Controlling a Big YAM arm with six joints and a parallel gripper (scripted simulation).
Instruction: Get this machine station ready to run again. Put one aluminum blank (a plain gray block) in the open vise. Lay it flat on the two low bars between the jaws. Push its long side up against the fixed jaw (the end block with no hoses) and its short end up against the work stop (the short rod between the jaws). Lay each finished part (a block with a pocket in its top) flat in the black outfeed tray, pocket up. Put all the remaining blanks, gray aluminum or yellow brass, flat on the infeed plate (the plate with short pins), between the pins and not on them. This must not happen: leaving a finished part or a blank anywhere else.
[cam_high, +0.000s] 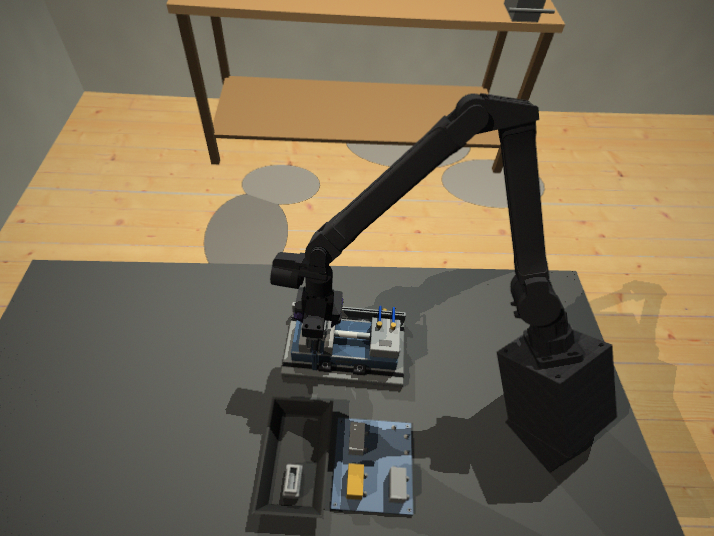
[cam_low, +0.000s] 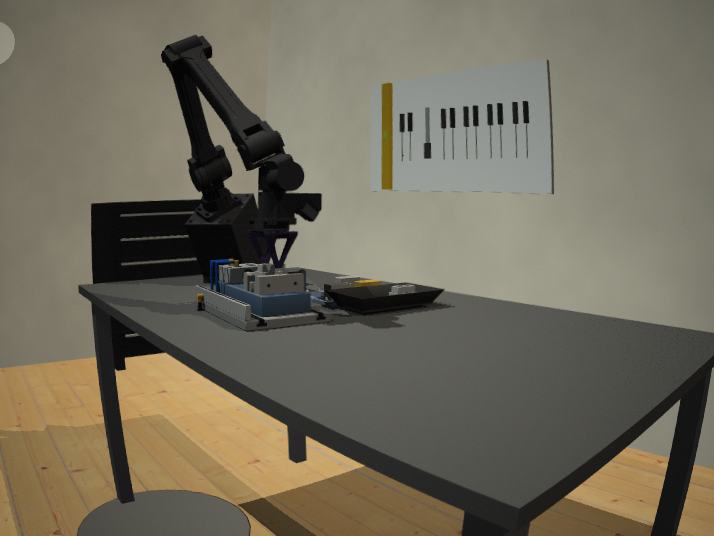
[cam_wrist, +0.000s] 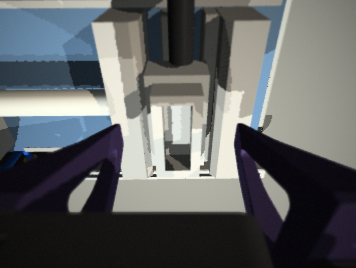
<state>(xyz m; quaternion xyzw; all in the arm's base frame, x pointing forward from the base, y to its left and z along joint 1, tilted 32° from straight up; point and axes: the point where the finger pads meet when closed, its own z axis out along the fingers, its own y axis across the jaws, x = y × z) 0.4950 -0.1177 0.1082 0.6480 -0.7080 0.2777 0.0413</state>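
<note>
The gripper (cam_high: 314, 362) (cam_low: 276, 265) (cam_wrist: 178, 133) is over half open, pointing down at the vise (cam_high: 377, 362) (cam_low: 285, 304) (cam_wrist: 37, 37), with nothing between its fingers. One finished part (cam_wrist: 178, 92) sits in the vise between the fixed jaw (cam_wrist: 245, 65) and the moving jaw (cam_wrist: 117, 60), pocket up — only narrow gaps show along its long sides. The work stop (cam_wrist: 180, 35) is at its short end; I cannot tell if they touch.

The other finished part (cam_high: 292, 480) (cam_low: 402, 288) lies in the tray (cam_high: 263, 461) (cam_low: 369, 301), pocket up, towards the near edge, leaving open room beyond it. On the plate (cam_high: 377, 504), the brass blank (cam_high: 355, 481) (cam_low: 366, 283) is between two gray blanks — one (cam_high: 397, 483) near the right edge, one (cam_high: 357, 438) near the far edge.
</note>
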